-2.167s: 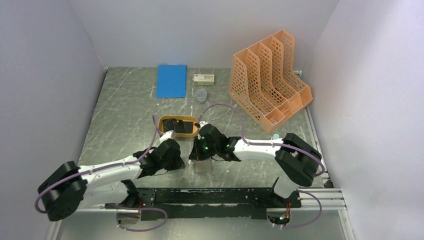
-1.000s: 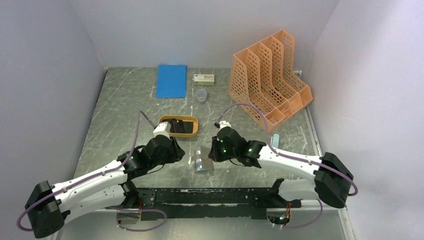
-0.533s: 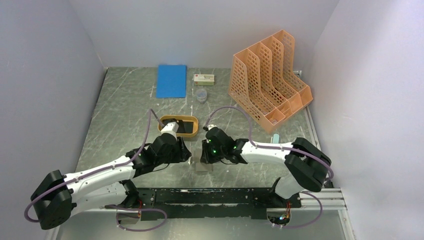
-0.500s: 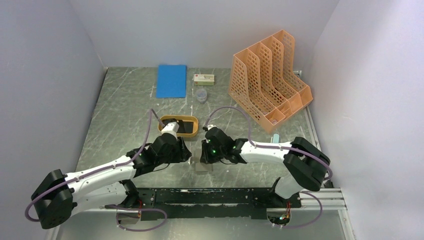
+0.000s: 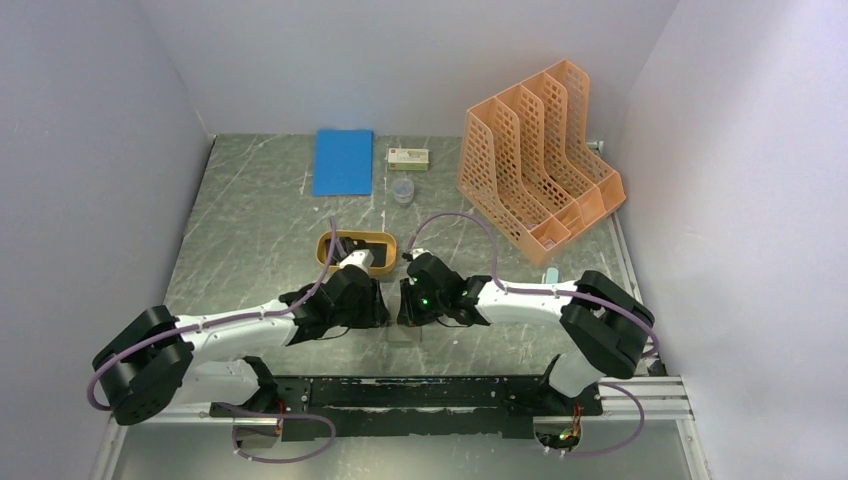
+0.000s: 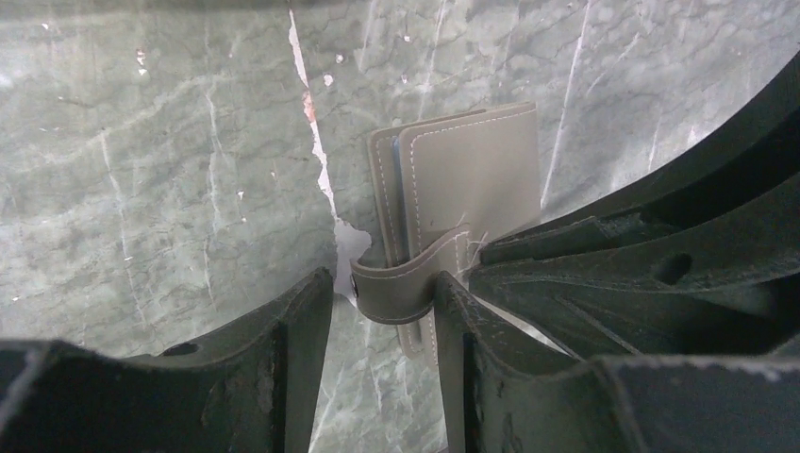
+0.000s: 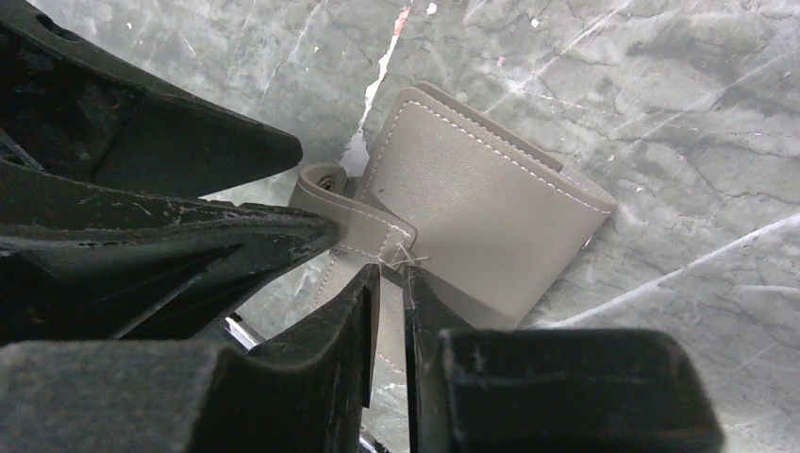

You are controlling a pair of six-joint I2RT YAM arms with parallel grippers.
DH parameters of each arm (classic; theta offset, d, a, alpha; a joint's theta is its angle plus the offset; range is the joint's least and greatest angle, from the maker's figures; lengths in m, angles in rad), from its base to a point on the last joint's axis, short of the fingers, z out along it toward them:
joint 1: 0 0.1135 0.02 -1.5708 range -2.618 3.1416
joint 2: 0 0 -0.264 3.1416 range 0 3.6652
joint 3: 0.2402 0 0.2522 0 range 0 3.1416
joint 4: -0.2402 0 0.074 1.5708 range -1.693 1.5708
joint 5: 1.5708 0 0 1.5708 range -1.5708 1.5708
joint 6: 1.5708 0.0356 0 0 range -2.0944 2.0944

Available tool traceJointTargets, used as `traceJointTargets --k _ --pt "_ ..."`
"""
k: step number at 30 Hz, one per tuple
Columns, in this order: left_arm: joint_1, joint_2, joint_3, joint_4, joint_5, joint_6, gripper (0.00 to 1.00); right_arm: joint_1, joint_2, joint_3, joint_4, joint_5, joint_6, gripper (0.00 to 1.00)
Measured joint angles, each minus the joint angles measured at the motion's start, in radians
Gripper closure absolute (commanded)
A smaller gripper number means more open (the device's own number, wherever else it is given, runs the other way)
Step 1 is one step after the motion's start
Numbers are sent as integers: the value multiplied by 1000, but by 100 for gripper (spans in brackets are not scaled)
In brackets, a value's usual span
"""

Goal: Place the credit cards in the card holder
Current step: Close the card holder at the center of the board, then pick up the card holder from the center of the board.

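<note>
Shows a flat grey-brown card holder (image 6: pixel 472 179) with pale stitching, its snap strap (image 6: pixel 406 288) loose between the parted left fingers (image 6: pixel 297 349), its edge pinched by the right fingers (image 7: pixel 335 363).

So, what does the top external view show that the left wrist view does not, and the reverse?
Only top external: the blue notebook, the orange file rack, the orange tray and both arms in full. Only left wrist: the stitching of the card holder and its snap strap, which lies between the fingers of the open left claw. Both: the card holder lying on the marbled table, with the right claw at its edge.
</note>
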Motion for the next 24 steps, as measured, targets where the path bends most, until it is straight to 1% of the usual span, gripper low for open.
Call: traceJointTargets --k 3,6,12,17,20,24 --pt "0 14 0 11 6 0 51 0 2 0 1 0 0 80" --pt "0 16 1 35 13 1 55 0 3 2 2 0 0 80" --pt "0 88 38 27 9 -4 78 1 3 2 5 0 1 80" --pt "0 106 47 30 1 -35 90 1 -1 2 8 1 0 79" --pt "0 106 43 28 -9 -50 95 1 -19 2 -3 5 2 74" --pt "0 105 35 29 -26 -65 95 1 -76 -10 -27 17 21 63"
